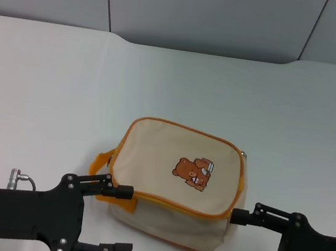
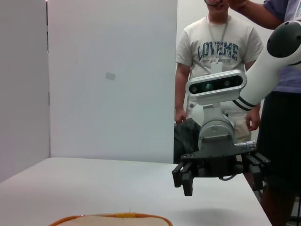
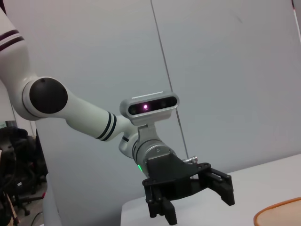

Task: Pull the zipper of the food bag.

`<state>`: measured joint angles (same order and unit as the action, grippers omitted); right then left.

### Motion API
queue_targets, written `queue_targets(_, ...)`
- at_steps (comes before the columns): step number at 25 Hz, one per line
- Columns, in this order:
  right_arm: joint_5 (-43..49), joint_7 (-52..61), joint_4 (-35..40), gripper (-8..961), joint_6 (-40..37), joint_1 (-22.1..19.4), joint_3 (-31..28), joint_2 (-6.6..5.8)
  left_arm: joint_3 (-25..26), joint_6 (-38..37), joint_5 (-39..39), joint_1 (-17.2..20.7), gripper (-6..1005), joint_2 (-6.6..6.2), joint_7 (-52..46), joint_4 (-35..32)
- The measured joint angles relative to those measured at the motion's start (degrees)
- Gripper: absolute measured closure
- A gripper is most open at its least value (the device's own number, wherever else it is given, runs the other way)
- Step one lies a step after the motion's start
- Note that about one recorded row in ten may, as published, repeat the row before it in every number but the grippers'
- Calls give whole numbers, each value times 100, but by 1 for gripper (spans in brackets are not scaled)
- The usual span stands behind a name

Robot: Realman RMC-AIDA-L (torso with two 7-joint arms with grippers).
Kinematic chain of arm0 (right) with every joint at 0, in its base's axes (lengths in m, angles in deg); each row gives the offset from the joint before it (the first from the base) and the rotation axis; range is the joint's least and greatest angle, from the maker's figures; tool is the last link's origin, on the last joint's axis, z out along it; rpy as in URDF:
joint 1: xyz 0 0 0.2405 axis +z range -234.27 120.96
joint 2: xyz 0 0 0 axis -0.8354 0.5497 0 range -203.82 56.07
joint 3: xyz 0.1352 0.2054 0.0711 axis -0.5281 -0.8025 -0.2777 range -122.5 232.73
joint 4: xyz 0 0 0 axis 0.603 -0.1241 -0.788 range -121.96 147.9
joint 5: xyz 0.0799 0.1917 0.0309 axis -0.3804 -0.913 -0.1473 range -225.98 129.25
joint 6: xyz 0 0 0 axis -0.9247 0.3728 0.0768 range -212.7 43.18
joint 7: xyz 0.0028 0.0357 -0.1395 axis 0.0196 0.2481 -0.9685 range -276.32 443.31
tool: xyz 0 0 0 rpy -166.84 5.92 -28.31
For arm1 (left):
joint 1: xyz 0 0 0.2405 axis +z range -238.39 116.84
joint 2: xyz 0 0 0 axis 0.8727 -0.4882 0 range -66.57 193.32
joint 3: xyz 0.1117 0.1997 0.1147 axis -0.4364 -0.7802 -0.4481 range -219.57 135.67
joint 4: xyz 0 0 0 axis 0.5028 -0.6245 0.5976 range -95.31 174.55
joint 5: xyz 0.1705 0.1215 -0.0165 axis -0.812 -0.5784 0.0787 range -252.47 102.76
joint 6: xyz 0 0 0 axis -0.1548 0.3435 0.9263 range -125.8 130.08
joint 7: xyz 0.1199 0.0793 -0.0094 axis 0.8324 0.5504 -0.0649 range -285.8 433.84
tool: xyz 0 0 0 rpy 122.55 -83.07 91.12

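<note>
The food bag (image 1: 169,163) is beige canvas and lies on the white table with its bear-printed panel up. The orange-yellow zipper (image 1: 176,204) edges that panel, and its small silver pull (image 1: 246,155) sits at the bag's far right corner. An orange loop handle (image 1: 101,163) sticks out on the bag's left. My left gripper (image 1: 129,219) is open at the bag's near left corner. My right gripper (image 1: 231,244) is open at its near right corner. The bag's rim also shows in the left wrist view (image 2: 113,218) and in the right wrist view (image 3: 282,214).
The white table (image 1: 49,85) spreads around the bag, with a grey wall (image 1: 201,12) behind it. In the left wrist view my right gripper (image 2: 220,178) hangs over the table, and two people (image 2: 216,61) stand beyond the table's edge.
</note>
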<state>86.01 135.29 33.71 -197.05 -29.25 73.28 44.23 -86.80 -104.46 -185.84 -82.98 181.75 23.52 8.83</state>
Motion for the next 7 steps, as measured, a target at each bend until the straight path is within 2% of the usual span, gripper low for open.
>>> queue_targets(7,-8,-12,0,105,-3,-8,-6,2,76,0,2,14,193,15,79,17)
